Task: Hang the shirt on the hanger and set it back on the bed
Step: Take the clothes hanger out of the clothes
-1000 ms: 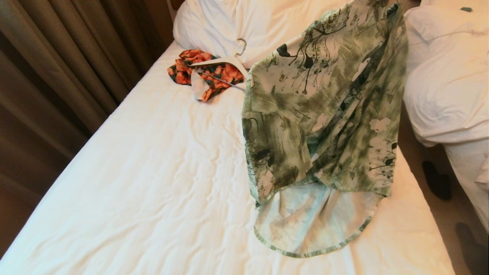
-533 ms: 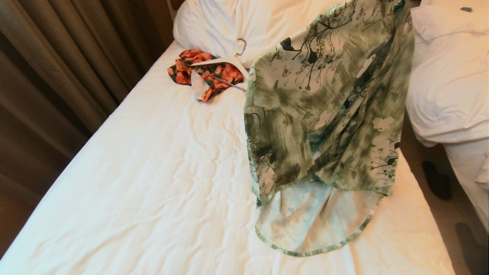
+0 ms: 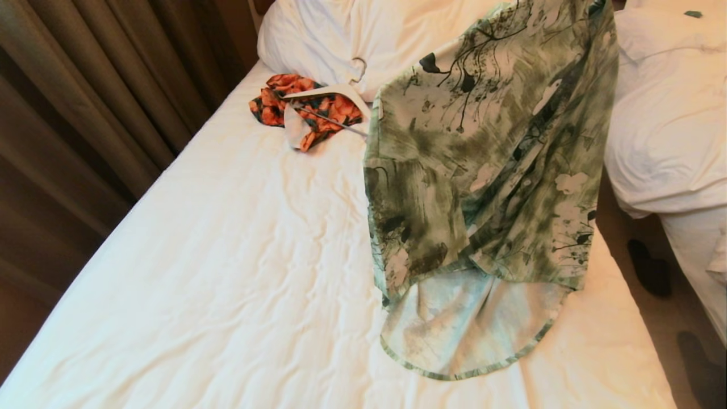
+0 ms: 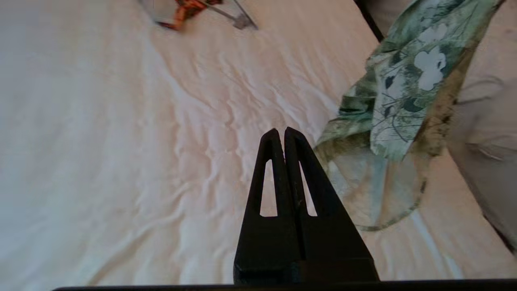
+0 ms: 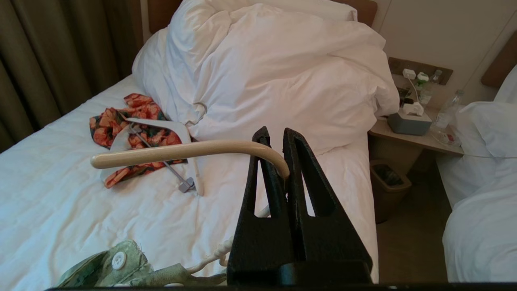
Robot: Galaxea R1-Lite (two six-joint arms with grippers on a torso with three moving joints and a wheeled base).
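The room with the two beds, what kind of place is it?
Probably a hotel bedroom: two white beds side by side, a nightstand between them with water bottles, and long curtains.

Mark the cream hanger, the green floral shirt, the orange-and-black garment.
Cream slender hanger (image 5: 177, 151): right wrist view, on its curved hook.
Green-and-white floral shirt (image 3: 483, 165): head view, mid-body fabric.
Orange-and-black floral garment (image 3: 272, 102): head view, left part.

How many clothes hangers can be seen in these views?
2. The thin cream-coloured hanger is gripped at its curved hook by the right pincer, the green floral shirt hanging from it. The thicker white hanger with clip bar lies on the orange floral garment by the pillow.
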